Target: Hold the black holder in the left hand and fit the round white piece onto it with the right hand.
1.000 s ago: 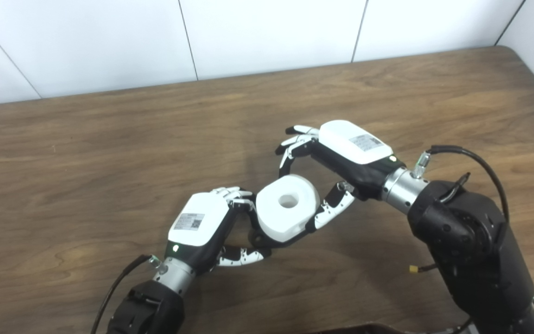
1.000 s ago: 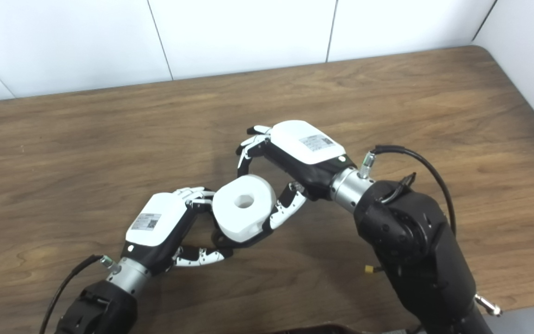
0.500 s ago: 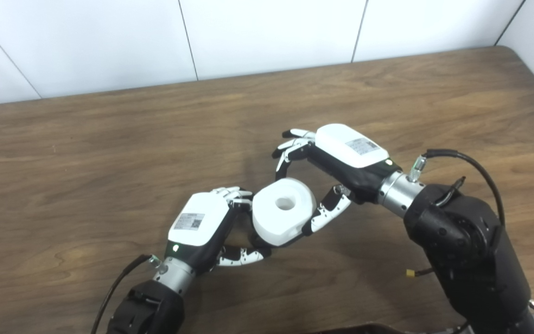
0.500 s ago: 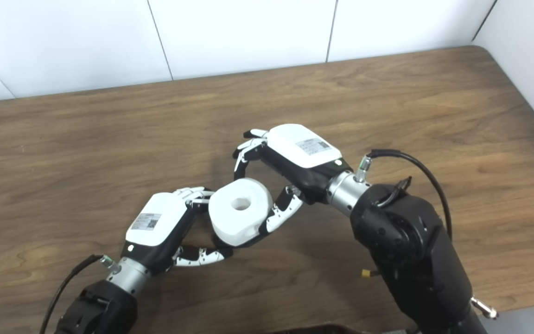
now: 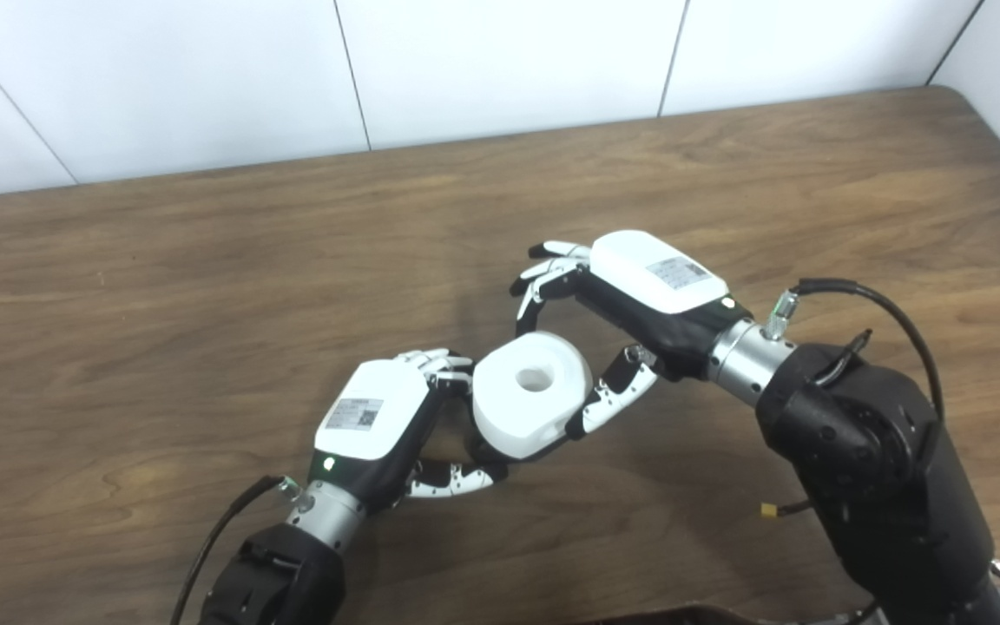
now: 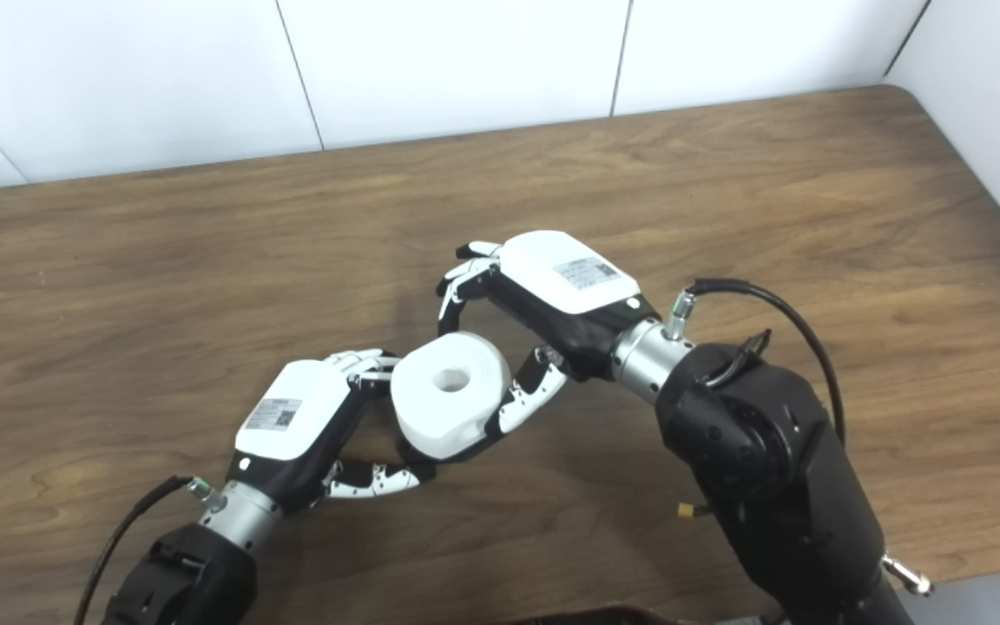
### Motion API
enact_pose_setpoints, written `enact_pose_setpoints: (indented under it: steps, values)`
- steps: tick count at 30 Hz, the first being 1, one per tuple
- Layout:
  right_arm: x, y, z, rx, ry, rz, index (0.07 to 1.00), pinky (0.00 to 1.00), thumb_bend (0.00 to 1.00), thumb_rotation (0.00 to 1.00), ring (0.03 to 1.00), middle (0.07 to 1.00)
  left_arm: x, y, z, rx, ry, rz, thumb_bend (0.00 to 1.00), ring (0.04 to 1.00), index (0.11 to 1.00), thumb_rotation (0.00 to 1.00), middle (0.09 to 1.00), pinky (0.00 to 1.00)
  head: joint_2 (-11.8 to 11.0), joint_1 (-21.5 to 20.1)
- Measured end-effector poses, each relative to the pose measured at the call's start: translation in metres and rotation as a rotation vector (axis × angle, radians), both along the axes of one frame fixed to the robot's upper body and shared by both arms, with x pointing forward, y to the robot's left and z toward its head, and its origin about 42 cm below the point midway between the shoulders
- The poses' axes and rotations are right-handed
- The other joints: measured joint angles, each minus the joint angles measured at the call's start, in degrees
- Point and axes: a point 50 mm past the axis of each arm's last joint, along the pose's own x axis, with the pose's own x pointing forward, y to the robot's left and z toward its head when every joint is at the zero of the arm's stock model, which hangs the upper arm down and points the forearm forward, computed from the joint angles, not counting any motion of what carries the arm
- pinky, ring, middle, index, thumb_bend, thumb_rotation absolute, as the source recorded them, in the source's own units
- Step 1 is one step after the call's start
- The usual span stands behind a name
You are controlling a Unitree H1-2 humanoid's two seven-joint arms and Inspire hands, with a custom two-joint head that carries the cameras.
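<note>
- The round white piece (image 5: 532,394) sat above the wooden table (image 5: 205,286), near its front middle, with its central hole facing up and a little toward the camera.
- Under the round white piece only a sliver of the black holder (image 5: 484,449) showed, at the piece's lower left edge; whether the piece was fully seated on it could not be told.
- The left hand (image 5: 376,425) lay just left of the round white piece, its white back facing up.
- Its fingers (image 5: 433,359) curled against the piece's left side, and its thumb (image 5: 457,477) reached under the piece from the front, so the hand was closed around the black holder.
- The right hand (image 5: 639,295) stood just right of and behind the round white piece, wrist pointing away to the right.
- Its fingers (image 5: 543,273) arched over the far edge of the piece, tips down at its rim; actual contact there could not be told.
- Its thumb (image 5: 608,398) pressed against the piece's right side, so the piece sat between thumb and fingers.
- A black cable (image 5: 865,299) looped from the right wrist, right of the round white piece.
- White wall panels (image 5: 500,61) rose behind the table, well beyond the piece.
</note>
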Motion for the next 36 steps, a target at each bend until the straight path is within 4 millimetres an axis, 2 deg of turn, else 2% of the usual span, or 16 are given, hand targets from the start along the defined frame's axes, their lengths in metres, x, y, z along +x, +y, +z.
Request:
enact_pose_setpoints:
  steps: [12,25,29,36]
  values:
    - [0.004,-0.006,0.006,0.011,-0.016,-0.015,0.481,0.76,0.52,0.14,0.917,0.799,0.000,0.000,0.000,0.000,0.001,0.001,0.52,0.846,0.487,0.06,0.791,0.83,0.4,0.3]
    - [0.011,-0.015,0.028,0.052,-0.057,-0.051,0.481,0.75,0.52,0.14,0.918,0.798,0.000,0.001,0.002,-0.008,-0.001,0.005,0.52,0.841,0.487,0.06,0.788,0.83,0.7,0.4]
    - [0.011,-0.018,0.037,0.073,-0.077,-0.073,0.482,0.76,0.52,0.14,0.910,0.792,-0.001,0.003,0.002,-0.061,0.014,0.027,0.52,0.832,0.487,0.06,0.781,0.80,0.8,0.4]
    - [0.013,-0.021,0.040,0.080,-0.085,-0.094,0.481,0.77,0.52,0.14,0.900,0.783,-0.001,0.006,0.003,-0.115,0.005,0.051,0.52,0.825,0.487,0.06,0.773,0.72,1.0,0.2]
